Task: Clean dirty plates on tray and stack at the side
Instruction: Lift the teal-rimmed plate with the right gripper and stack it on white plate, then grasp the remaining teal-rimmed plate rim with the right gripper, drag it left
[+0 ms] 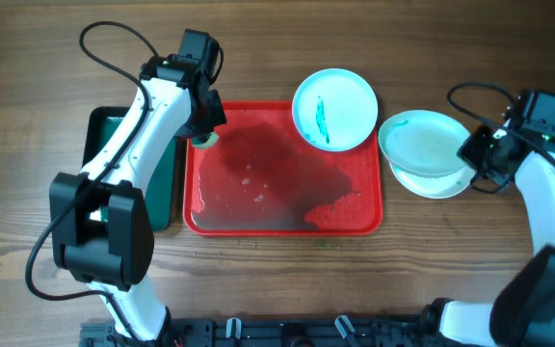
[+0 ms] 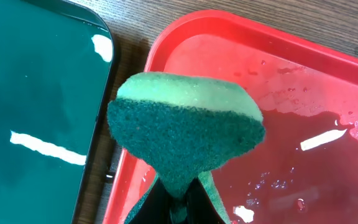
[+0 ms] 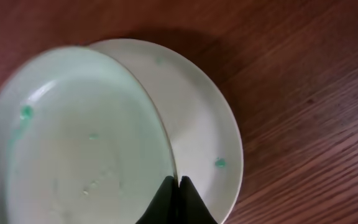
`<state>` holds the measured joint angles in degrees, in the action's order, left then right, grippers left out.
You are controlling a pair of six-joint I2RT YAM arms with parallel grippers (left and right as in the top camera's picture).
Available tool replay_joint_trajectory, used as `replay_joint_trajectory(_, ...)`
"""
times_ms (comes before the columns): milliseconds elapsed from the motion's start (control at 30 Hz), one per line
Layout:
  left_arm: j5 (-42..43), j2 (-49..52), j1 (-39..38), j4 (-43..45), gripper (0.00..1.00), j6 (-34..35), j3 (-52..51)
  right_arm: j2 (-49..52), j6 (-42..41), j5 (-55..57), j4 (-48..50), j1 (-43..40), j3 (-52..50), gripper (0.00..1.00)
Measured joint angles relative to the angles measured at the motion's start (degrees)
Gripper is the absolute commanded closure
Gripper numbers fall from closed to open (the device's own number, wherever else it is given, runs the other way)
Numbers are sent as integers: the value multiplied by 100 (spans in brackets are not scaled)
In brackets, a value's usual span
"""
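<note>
Wooden table [image 1: 258,289]: right gripper [image 3: 178,180] pinches an aqua plate [image 3: 79,137] onto the white plate [image 3: 204,124] beside the red tray [image 1: 189,193]. Left gripper [image 2: 178,202] clamps a sponge [image 2: 185,130]; 1 scribbled plate [image 1: 334,109] on the tray's corner likely needs scrubbing next.

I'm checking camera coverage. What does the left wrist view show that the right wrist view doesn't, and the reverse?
Only the left wrist view: the left gripper shut on a green sponge above a corner of the wet red tray, with a dark green tray beside it. Only the right wrist view: the right gripper closed at the rim of a pale aqua plate, which overlaps a white plate. Both: the wooden table.
</note>
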<state>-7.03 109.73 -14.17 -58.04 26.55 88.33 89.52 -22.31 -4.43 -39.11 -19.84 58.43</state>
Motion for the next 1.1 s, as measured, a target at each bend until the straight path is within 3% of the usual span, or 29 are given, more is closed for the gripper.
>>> replay_joint_trajectory(133, 2, 0, 0, 0, 96, 0, 0, 313, -2, 0, 17, -181, 0, 96)
replay_joint_trajectory(367, 2, 0, 0, 52, 96, 0, 0, 321, 74, -216, -50, -289, 0, 65)
replay_joint_trajectory(633, 0, 0, 0, 81, 96, 0, 0, -415, 452, -1060, -417, -195, 35, 57)
replay_joint_trajectory(800, 2, 0, 0, 142, 96, 0, 0, -890, 527, -1377, 48, 841, 173, 55)
replay_joint_trajectory(1000, 2, 0, 0, 151, 96, 17, 0, -581, -31, -817, 883, 2540, 195, 51)
replay_joint_trajectory(1100, 2, 0, 0, 151, 96, 20, 0, -164, -448, -212, 1082, 2992, 195, 58)
